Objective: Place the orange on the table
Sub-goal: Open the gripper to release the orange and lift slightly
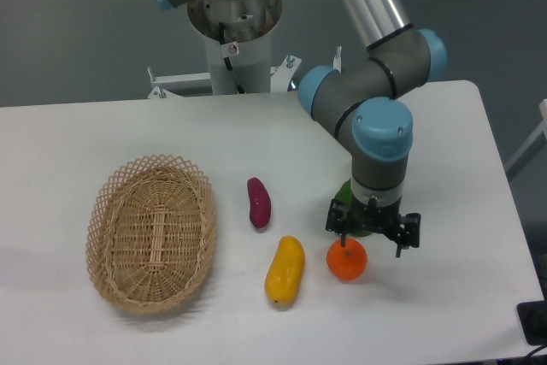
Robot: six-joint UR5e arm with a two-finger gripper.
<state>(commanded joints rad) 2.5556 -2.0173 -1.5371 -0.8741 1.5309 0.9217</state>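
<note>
The orange (346, 261) sits on the white table (444, 297), resting on its own with its small green stem spot facing up. Taking the orange as the landmark, the gripper (373, 230) hangs above and slightly to its right at the end of the arm's grey and blue wrist (377, 138), and its two dark fingers stand spread apart with nothing between them; the left fingertip overlaps the top of the fruit in the image, though whether there is contact, or how much of a gap, cannot be made out. A green vegetable (349, 204) peeks out just beyond the orange, mostly hidden behind the gripper body. Just to the left of the orange lies an elongated yellow-orange mango-shaped fruit (285, 270), close by but not touching it. Farther up and to the left of the orange is a small purple vegetable (259, 203), lying lengthwise. Well to the left of the orange sits an oval woven wicker basket (152, 233).
</note>
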